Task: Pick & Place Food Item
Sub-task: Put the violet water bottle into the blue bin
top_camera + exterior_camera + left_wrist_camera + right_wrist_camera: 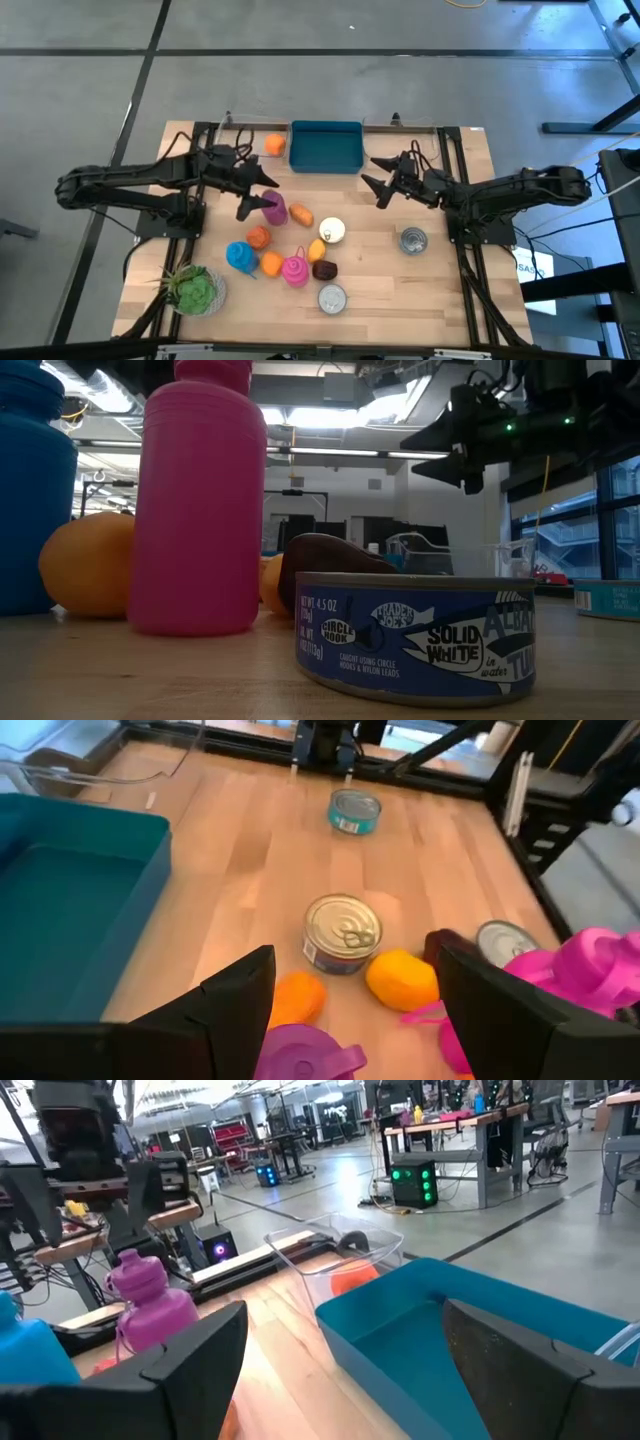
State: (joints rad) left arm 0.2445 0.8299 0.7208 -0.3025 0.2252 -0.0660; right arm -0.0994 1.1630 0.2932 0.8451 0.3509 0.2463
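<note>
Food items lie clustered at the table's middle: an orange piece [300, 213], a gold-topped can [332, 230], a yellow piece [402, 980], a dark brown piece [324, 269] and a tuna can [415, 635]. Purple [272, 208], pink [295, 270] and blue [240, 256] bottles stand upright among them. A teal bin [325, 147] sits at the far edge. My left gripper [258, 198] is open above the purple bottle [305, 1055], its fingers either side of the bottle's top without touching. My right gripper [372, 182] is open, raised just right of the bin [450, 1340].
A clear container holding an orange item [273, 144] stands left of the bin. Another can [413, 240] sits alone toward the right, and a green plant [195, 290] is at the near left corner. Bare wood lies between the bin and the cluster.
</note>
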